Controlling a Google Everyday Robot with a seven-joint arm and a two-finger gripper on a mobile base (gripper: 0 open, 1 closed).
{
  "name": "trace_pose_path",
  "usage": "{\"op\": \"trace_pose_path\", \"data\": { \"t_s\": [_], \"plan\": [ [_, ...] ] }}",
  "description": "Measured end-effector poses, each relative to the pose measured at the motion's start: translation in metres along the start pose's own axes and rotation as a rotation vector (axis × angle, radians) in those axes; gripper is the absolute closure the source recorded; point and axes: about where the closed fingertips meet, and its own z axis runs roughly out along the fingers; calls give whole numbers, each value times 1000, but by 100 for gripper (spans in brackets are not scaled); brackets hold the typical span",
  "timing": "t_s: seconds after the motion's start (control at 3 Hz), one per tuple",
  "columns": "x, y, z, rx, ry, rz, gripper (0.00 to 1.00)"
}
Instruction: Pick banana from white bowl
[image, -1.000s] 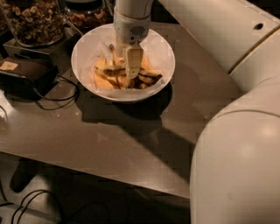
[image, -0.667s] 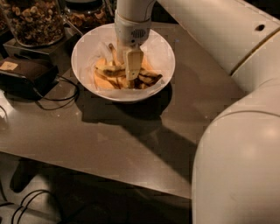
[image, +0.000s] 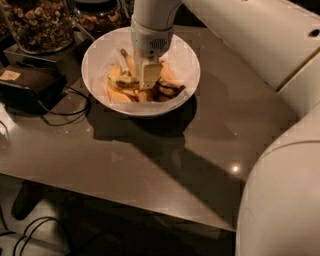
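**Gripper down among the bananas in the white bowl**

The table (image: 210, 140) is a dark, glossy brown top that carries small glints of light and a broad shadow of the arm running from the bowl toward its near edge. That near edge runs at a slant from the lower left to the lower right. Below it lies a dim floor with a loop of cable (image: 30, 235).

The white bowl (image: 95, 55) stands on the far half of the table. The bananas (image: 120, 82), yellow with dark patches, are piled inside it. The gripper (image: 149, 77) reaches straight down into the middle of the pile, touching the fruit. Whether it is closed on a banana cannot be told.

Behind the bowl on the left stands a glass jar of nuts (image: 40, 25), with a second jar (image: 100, 17) just beside it. A black box (image: 27, 87) sits near the bowl's left side, and black cords (image: 65, 112) trail from it across the table.

To the right of the bowl and in front of it the table shows bare surface. The white arm (image: 250, 40) crosses above the upper right, and the robot's body (image: 285, 200) fills the lower right corner.
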Motion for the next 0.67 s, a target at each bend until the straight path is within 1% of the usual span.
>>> {"op": "trace_pose_path", "data": {
  "t_s": [0.33, 0.67],
  "plan": [
    [0, 0, 0, 0, 0, 0, 100],
    [-1, 2, -12, 39, -11, 11, 100]
  ]
}}
